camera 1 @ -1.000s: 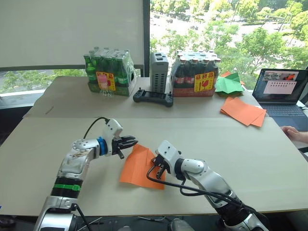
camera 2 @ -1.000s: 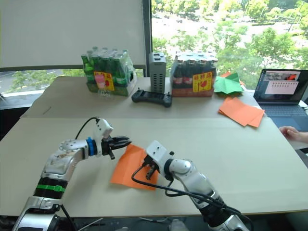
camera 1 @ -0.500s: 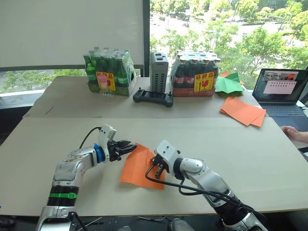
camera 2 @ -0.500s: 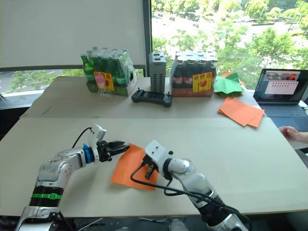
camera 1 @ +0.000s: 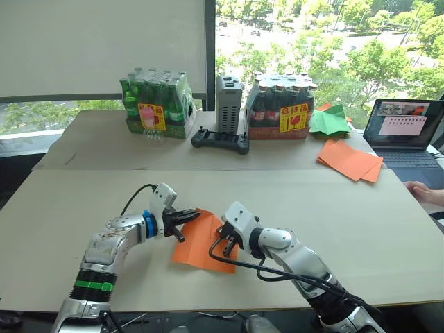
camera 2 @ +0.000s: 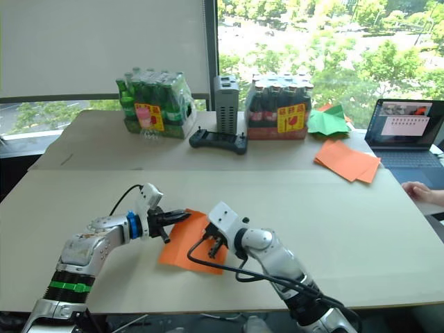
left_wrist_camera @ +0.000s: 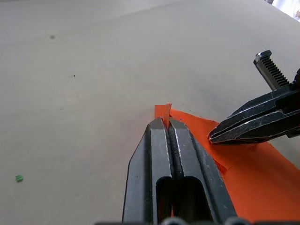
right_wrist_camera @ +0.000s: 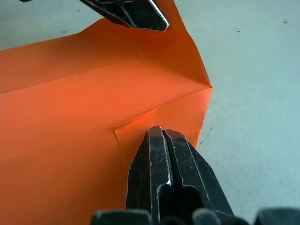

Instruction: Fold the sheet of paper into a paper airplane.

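The sheet of paper (camera 1: 201, 241) is lying near the table's (camera 1: 361, 208) near edge, between both grippers. The right gripper (right_wrist_camera: 159, 133) is pressing clenched fingers onto it, probably on a folded flap. The left gripper (left_wrist_camera: 164, 123) is pinching its far-left corner. Far right, spare orange sheets (camera 1: 350, 160) are sitting.

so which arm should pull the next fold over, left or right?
Left, probably. The left gripper is shut on a corner of the sheet of paper, lifting it. The right gripper is shut, tips pressing the sheet flat, so it suits anchoring.
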Tool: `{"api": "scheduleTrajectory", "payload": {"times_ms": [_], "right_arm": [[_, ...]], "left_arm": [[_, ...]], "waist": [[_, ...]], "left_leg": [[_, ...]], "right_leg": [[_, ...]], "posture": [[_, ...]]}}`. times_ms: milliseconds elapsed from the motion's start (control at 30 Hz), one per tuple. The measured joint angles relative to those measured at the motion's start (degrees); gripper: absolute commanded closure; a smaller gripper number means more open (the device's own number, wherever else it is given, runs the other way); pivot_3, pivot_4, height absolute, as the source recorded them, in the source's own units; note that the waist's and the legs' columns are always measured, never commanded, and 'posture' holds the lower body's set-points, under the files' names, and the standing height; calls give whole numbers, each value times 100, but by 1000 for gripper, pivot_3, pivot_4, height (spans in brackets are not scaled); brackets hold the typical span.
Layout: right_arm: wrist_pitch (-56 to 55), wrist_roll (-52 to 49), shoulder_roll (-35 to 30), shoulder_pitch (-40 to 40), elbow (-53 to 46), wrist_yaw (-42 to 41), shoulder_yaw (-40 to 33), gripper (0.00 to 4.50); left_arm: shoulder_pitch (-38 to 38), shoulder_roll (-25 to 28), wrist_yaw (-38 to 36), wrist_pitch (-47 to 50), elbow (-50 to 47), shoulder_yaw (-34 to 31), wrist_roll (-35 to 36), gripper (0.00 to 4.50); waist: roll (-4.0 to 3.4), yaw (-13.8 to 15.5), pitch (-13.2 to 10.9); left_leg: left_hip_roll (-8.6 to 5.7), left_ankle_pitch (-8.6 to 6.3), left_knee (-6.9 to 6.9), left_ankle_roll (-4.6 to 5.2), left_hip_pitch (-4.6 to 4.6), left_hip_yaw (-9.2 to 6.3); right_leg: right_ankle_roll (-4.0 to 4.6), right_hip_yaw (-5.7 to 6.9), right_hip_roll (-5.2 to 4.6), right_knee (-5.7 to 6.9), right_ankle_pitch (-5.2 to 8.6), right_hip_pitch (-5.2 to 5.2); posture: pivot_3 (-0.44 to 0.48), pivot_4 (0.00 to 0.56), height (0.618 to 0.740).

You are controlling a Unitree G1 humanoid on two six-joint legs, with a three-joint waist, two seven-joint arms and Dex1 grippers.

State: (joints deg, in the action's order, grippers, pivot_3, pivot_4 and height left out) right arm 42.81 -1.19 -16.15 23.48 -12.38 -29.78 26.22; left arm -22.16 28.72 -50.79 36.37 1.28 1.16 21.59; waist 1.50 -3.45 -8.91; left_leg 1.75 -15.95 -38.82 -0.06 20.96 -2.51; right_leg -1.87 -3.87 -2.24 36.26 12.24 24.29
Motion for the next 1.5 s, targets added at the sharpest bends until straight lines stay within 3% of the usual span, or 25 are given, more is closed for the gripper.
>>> {"api": "scheduleTrajectory", "payload": {"times_ms": [500, 1000, 1367, 1500], "right_arm": [[-10, 36, 282, 100, 235, 130, -77, 4500], [-1154, 116, 787, 284, 1014, 528, -455, 4500], [-1828, 703, 709, 276, 1443, 441, -59, 4500], [-1665, 789, 704, 270, 1451, 411, -33, 4500]], "left_arm": [[144, 284, -312, -832, -35, 905, -698, 4483], [143, 322, -424, -1286, -7, 1063, -1056, 4483], [138, 344, -456, -1373, -8, 1093, -1125, 4483], [137, 366, -562, -1351, -10, 1095, -1113, 3326]], "waist": [[-1, 13, -1], [-5, 65, -4], [-6, 69, -5], [-6, 65, -4]], "left_leg": [[0, 0, 0, 0, 2, 1], [1, 0, 7, 0, 12, 3], [0, 0, 7, 0, 11, 3], [1, 0, 6, 0, 7, 3]], "right_leg": [[0, 0, 0, -2, 0, 2], [0, 0, -1, -10, 0, 10], [0, 0, -1, -10, 0, 10], [0, 0, -1, -5, 0, 8]], "posture": [[0, 150, 733], [0, 150, 733], [0, 150, 733], [0, 150, 733]]}}
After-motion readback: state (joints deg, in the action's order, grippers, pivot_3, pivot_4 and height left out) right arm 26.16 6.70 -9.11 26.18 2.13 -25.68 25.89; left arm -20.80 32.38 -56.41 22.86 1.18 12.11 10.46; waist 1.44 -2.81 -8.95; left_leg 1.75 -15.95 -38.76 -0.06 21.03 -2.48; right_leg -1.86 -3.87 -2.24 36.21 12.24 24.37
